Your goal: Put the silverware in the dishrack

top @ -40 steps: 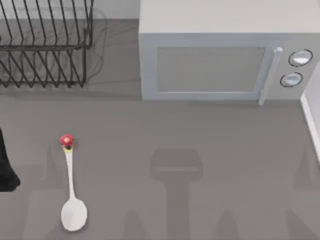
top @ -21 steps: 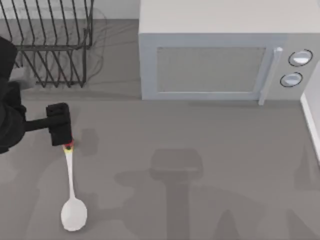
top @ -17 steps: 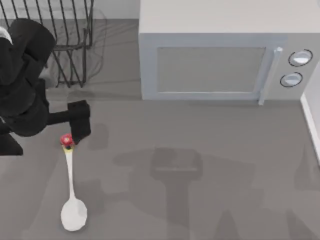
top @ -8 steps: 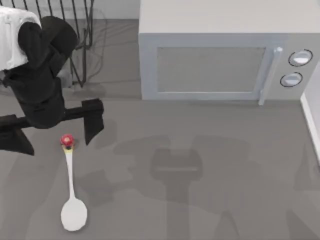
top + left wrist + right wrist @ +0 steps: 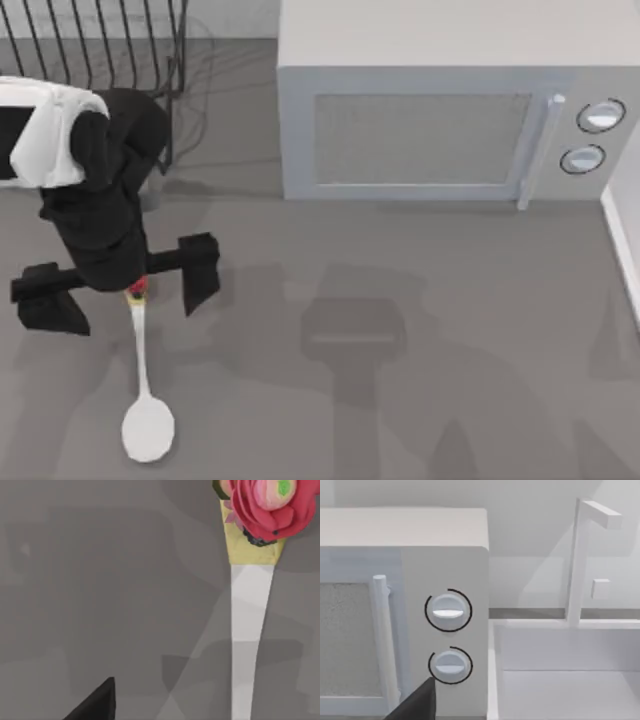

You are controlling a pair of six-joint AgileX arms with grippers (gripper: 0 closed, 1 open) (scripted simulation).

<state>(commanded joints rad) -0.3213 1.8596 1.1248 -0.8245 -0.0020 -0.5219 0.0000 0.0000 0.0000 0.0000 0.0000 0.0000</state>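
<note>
L gripper (image 5: 118, 288) hangs over the knob end of the white spoon w/ oval bowl, thin handle & red-and-yellow knob (image 5: 141, 375), fingers spread wide, one each side of the handle, prob. lined up to close across it. Spoon lies flat on the grey table (image 5: 420, 380), left-front area, bowl toward the near edge. Black wire dishrack (image 5: 150, 40) sits at back left, well apart from the spoon. Grey microwave (image 5: 440, 120) stands beside the rack. R arm parked; can't tell its finger state.
</note>
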